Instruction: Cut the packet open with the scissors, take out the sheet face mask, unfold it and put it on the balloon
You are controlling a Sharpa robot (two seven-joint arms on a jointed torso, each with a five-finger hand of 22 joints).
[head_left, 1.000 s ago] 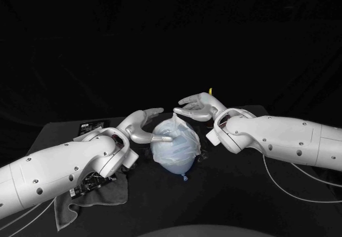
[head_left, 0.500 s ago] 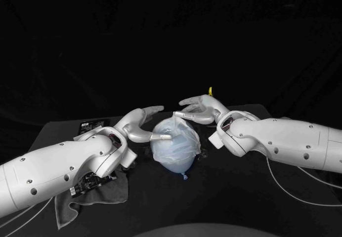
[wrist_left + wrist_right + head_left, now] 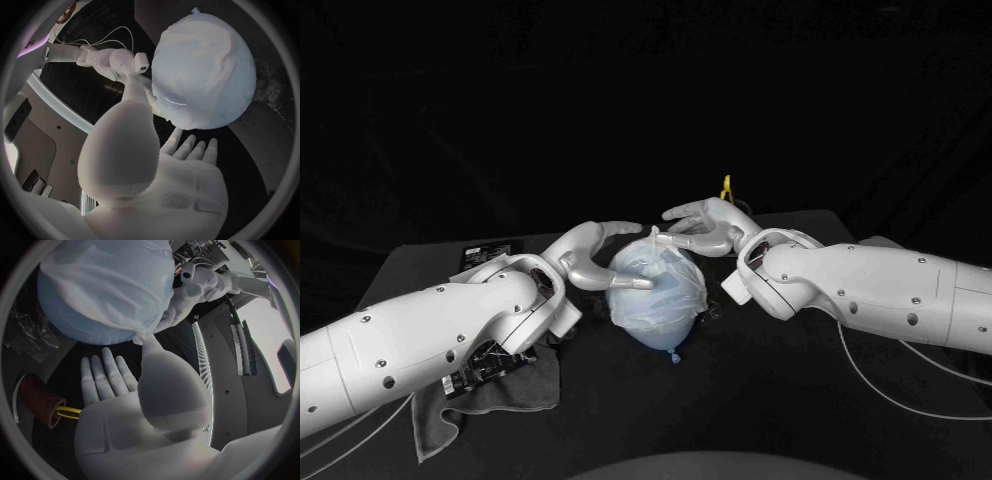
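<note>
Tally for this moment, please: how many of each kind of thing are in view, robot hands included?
robot hands: 2, the left robot hand and the right robot hand
balloon: 1
sheet face mask: 1
scissors: 1
grey cloth: 1
total: 6

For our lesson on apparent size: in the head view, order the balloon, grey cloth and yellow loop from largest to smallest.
1. The balloon and the grey cloth: look alike; the cloth lies nearer the camera and is partly covered, so unranked.
2. The yellow loop: clearly smallest.
</note>
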